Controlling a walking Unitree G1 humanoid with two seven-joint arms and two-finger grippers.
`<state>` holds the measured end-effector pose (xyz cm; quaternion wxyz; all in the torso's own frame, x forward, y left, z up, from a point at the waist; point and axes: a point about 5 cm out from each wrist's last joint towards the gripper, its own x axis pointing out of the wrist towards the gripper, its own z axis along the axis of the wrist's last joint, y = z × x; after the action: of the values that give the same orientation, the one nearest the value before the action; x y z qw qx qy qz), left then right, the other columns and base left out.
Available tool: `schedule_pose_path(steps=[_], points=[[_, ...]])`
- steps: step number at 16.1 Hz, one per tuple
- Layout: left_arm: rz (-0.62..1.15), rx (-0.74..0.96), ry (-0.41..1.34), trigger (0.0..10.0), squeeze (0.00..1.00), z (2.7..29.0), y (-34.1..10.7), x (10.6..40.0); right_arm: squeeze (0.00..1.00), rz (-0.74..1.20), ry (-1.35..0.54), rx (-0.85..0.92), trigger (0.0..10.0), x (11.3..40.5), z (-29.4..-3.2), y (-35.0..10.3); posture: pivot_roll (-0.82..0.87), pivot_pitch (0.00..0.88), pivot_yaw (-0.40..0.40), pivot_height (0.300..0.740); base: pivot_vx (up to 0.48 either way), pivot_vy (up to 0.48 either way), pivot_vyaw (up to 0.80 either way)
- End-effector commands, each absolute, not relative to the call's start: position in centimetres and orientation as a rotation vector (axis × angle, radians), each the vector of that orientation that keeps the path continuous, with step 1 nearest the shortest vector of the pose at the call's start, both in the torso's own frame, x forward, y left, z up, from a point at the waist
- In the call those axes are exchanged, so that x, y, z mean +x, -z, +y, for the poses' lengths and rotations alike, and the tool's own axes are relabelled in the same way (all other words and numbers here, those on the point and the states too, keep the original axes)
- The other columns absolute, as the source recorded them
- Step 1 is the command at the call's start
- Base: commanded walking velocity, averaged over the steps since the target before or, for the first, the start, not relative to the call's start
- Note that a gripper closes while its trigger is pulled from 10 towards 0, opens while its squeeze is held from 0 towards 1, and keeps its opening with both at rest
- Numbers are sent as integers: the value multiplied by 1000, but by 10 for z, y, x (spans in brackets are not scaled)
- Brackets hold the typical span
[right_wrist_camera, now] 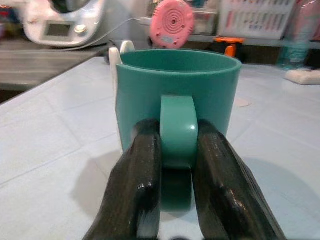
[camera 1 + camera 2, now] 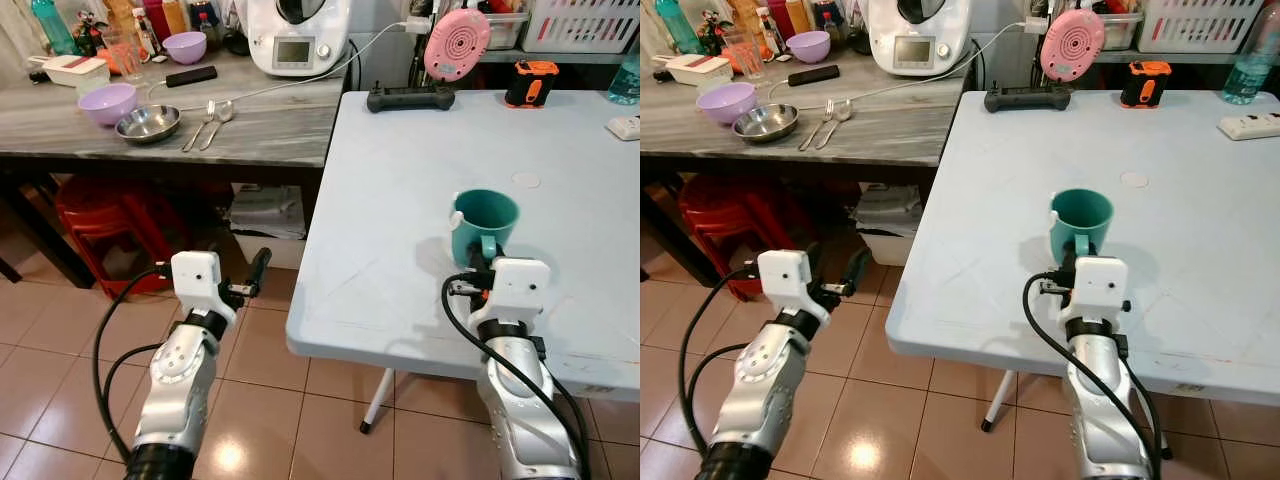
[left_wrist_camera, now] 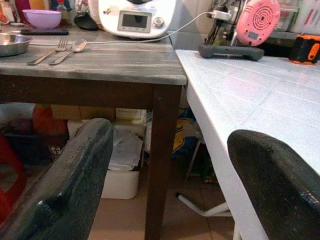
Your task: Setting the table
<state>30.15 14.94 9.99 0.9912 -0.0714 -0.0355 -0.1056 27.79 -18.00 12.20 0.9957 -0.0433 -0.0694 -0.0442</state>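
Observation:
A teal mug [image 2: 484, 220] stands upright on the pale blue table [image 2: 400, 200], near its front edge. My right gripper [image 1: 177, 150] is shut on the mug's handle [image 1: 178, 131], one black finger on each side of it. My left gripper [image 2: 252, 275] hangs open over the tiled floor, left of the blue table and in front of the grey wooden table [image 2: 260, 125]. On that wooden table lie a fork [image 2: 196, 130] and a spoon [image 2: 217, 117], next to a steel bowl [image 2: 148, 123] and a lilac bowl [image 2: 107, 102].
A white kitchen machine [image 2: 297, 35] and its cable sit at the back of the wooden table. A black stand base [image 2: 410, 98], a pink round device [image 2: 457, 43] and an orange-black tool [image 2: 531, 82] line the blue table's far edge. Red stools [image 2: 105, 230] stand underneath.

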Motion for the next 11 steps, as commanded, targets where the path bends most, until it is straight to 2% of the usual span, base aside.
schedule_pose_path(steps=[1,8,11], points=[[-76,-153,211,10000,0,151,-101,304,0,-178,74,-84,10000,277,-176,-131,-124,0,92,740,0,0,0],[-83,-191,227,10000,0,140,-100,307,0,-169,66,-20,10000,271,-168,-136,-136,0,97,740,0,0,0],[-83,-189,229,10000,0,141,-99,309,0,-159,56,-19,10000,271,-166,-135,-138,0,97,740,0,278,-167]])
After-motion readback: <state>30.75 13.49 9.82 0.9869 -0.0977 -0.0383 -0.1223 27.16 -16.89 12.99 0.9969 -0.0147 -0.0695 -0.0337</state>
